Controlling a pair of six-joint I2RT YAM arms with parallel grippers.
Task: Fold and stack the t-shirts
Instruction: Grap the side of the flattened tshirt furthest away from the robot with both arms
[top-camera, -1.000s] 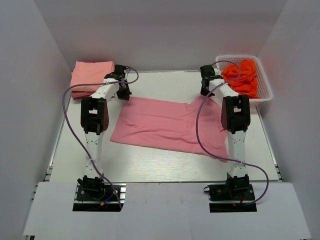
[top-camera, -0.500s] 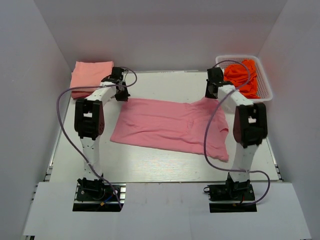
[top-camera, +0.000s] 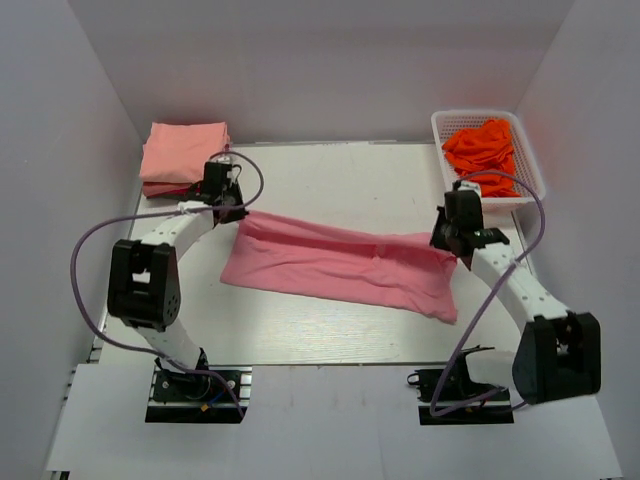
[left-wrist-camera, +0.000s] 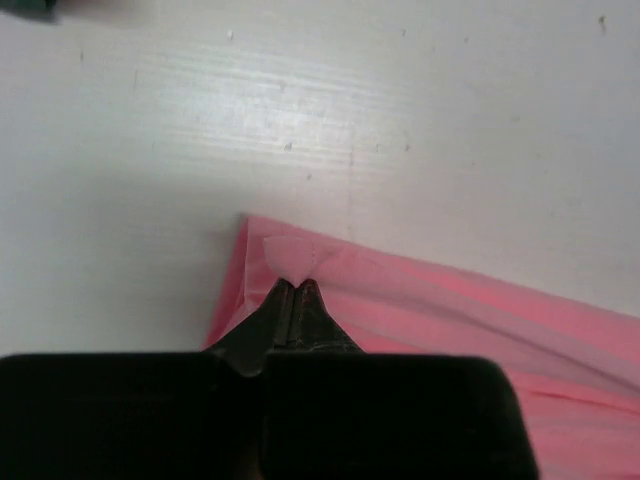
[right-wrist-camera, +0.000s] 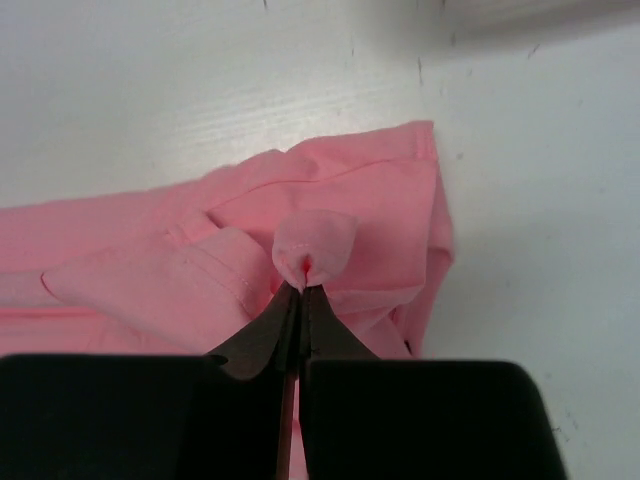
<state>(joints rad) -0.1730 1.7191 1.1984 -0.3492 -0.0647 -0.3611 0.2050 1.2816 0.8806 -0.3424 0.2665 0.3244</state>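
Rose-pink t-shirt (top-camera: 340, 268) spread on table (top-camera: 330, 170), centre of frame. Left gripper (top-camera: 236, 208) clenched on its upper-left corner; right gripper (top-camera: 448, 240) clenched on a pinch of cloth at its right end. Folded salmon t-shirts (top-camera: 183, 153) upper left; orange-red t-shirts (top-camera: 485, 150) in basket (top-camera: 530, 170), upper right.

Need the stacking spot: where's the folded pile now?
Top view: the folded pile sits at the far left corner of the table, behind the spread pink shirt's left end, opposite the basket.
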